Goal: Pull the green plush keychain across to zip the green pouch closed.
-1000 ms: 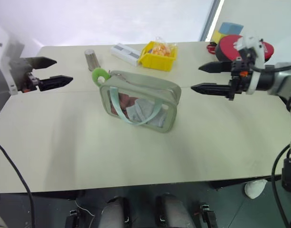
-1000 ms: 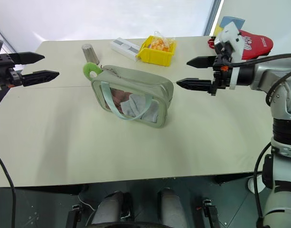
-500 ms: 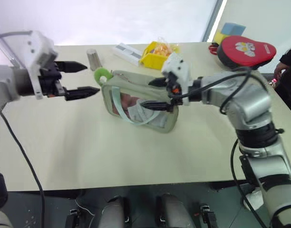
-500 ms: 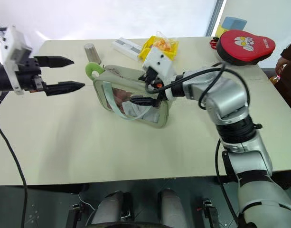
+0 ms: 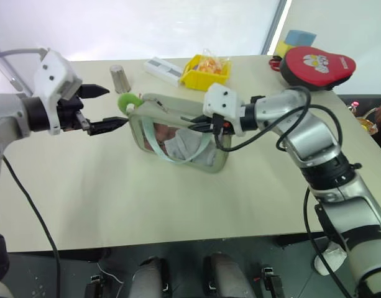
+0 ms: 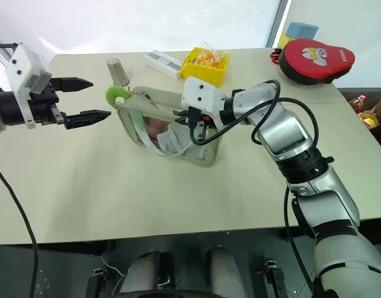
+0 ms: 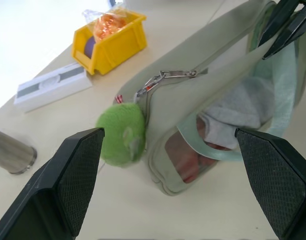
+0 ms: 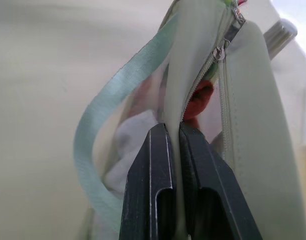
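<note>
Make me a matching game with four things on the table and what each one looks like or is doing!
Things:
1. green plush keychain
2. green pouch
3. right gripper
4. left gripper

States:
A. open, with nothing between its fingers
B. shut on the front edge of the zipper opening
C. hanging off the pouch's end by a metal clip
D. zipper still open along the top

Pairs: 1-C, 2-D, 3-B, 4-A

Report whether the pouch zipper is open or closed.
Open: the right wrist view shows the pouch zipper parted, red contents visible through the gap.
</note>
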